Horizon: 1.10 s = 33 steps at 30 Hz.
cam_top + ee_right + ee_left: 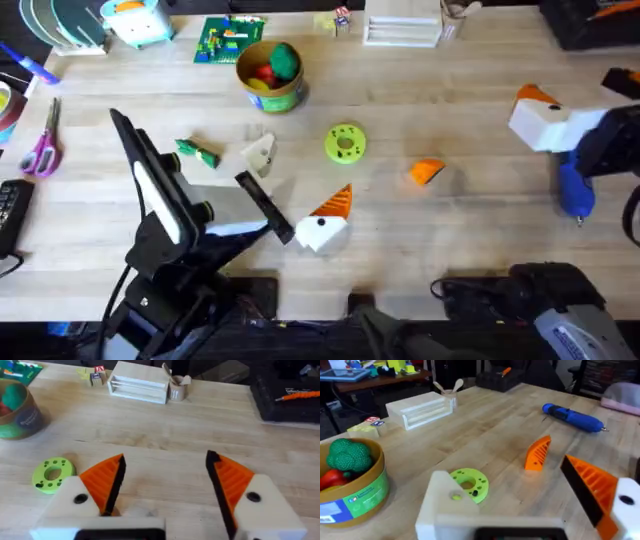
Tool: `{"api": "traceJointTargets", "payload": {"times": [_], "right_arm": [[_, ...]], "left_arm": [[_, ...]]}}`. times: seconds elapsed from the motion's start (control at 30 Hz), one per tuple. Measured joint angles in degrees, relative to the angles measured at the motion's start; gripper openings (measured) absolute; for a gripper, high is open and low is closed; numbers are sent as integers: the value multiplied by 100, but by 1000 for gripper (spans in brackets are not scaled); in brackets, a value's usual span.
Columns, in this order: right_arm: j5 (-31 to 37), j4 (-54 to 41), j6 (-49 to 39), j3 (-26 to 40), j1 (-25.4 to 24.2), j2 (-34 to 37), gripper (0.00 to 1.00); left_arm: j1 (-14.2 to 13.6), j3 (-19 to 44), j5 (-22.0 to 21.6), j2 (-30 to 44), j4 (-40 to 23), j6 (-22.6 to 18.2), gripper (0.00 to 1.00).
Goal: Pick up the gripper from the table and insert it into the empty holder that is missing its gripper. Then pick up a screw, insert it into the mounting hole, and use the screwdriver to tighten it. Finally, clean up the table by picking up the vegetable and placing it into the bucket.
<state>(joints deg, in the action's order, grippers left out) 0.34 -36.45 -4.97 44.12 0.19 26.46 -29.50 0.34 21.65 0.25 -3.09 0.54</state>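
Pale wooden table (470, 230) carries everything, with blocks and a clear box along its far edge. The left hand (300, 178) stands wide apart and holds nothing: one side bears a white block with an orange ribbed pad (592, 485), while the other side is the bare cream-white holder (262, 153), which appears to sit at the end of the hand's black rail. Just ahead of this hand lies a lime-green disc (345, 142), and beyond its padded side, a little apart, the loose orange gripper (427, 172) rests on the wood. The vegetable (197, 152) lies on the holder's outer side, near the left arm. The bucket (270, 88), with red and green toy produce in it, stands farther ahead of the hand. The right hand (165, 475) is also spread wide and empty, both orange pads showing, above bare wood. The blue screwdriver (575, 190) lies on the table close by that hand.
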Motion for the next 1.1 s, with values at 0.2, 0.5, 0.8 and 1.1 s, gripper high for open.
{"api": "traceJointTargets", "payload": {"times": [0.2,0.5,0.8,1.1], "right_arm": [[0,0,0,0,0,0,991],[-386,-186,73,2,0,0,991],[-1162,-1135,238,2,47,696,991],[-1075,-1224,8,2,1091,2433,990]], "left_arm": [[0,0,2,0,2,0,993],[0,0,3,1,2,2,992],[0,0,4,0,2,20,993],[0,0,17,0,2,20,993]]}}
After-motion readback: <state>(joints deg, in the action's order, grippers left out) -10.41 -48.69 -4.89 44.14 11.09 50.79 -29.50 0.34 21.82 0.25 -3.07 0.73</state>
